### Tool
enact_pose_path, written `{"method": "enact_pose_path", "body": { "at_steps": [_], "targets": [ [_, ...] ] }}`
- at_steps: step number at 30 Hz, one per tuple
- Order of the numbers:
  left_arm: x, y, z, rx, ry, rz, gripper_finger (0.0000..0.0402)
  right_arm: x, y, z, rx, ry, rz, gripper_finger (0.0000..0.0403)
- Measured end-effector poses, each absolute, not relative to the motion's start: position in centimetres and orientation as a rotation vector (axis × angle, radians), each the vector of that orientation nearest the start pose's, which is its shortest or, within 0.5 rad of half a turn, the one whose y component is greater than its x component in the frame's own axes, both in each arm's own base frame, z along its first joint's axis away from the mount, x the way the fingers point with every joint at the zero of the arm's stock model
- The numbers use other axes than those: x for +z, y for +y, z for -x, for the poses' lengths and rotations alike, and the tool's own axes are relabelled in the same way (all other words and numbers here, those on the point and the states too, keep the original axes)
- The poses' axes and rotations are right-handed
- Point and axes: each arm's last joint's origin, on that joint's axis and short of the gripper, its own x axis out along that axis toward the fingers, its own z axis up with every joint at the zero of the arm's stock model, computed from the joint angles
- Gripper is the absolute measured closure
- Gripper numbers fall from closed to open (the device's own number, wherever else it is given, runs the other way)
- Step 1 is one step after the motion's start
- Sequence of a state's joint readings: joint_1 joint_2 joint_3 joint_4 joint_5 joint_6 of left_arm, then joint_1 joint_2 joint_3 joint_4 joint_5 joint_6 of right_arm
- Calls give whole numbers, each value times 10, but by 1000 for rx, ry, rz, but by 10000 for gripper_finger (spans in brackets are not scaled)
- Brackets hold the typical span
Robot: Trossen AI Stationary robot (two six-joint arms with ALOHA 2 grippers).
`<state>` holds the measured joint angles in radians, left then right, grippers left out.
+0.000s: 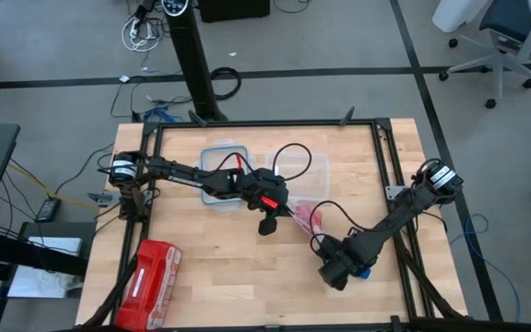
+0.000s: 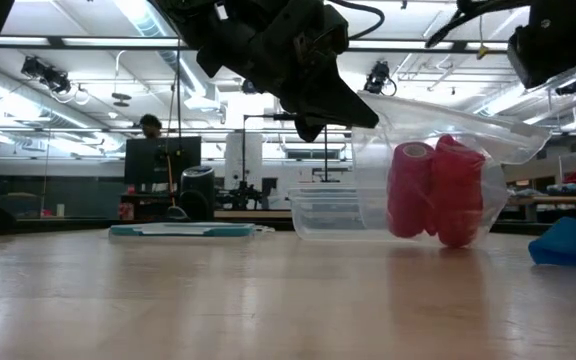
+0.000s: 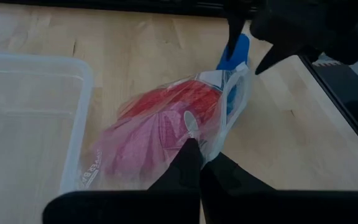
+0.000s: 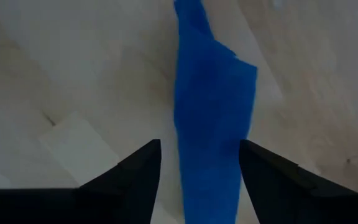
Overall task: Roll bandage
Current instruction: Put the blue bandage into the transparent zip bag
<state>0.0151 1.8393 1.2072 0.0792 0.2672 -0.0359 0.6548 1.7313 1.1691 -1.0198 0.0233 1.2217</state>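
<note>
The blue bandage (image 4: pixel 210 93) lies as a flat strip on the wood table near its front right, also seen in the high view (image 1: pixel 365 273). My right gripper (image 4: pixel 199 155) hangs open above it, pointing down, with a finger on each side and clear of it. A clear plastic bag (image 3: pixel 166 130) with red-pink fabric rolls (image 2: pixel 436 190) inside sits mid-table. My left gripper (image 3: pixel 194 146) is shut on this bag. My left gripper pinches the bag's clear film (image 3: pixel 190 127) on its upper side between its two fingers. It comes slanting down from the table's left. The film is drawn up toward the fingers (image 2: pixel 363 112), while the bag's bottom and the rolls rest on the table.
A clear tub (image 1: pixel 304 171) stands behind the bag, and a blue-rimmed clear box (image 1: pixel 221 173) lies under the left arm. A red plastic case (image 1: pixel 150 272) lies at the front left. Black frame rails (image 1: pixel 387 166) border the tabletop.
</note>
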Motion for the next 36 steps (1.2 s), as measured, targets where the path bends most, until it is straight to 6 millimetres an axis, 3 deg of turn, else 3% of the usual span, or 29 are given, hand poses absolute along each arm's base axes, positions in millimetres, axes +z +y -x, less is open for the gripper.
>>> {"method": "enact_pose_path", "body": {
  "at_steps": [12, 17, 23, 36],
  "targets": [
    [211, -1, -404, -241, 559, 133, 401, 171, 180, -234, -453, 1523, -443, 125],
    [211, 0, -404, -240, 559, 133, 401, 171, 179, -235, -458, 1505, -434, 158],
    [211, -1, -404, -240, 559, 133, 401, 156, 177, -230, -441, 1510, -477, 218],
    [211, 0, -404, -238, 562, 132, 401, 156, 175, -228, -433, 1509, -478, 245]
  ]
}}
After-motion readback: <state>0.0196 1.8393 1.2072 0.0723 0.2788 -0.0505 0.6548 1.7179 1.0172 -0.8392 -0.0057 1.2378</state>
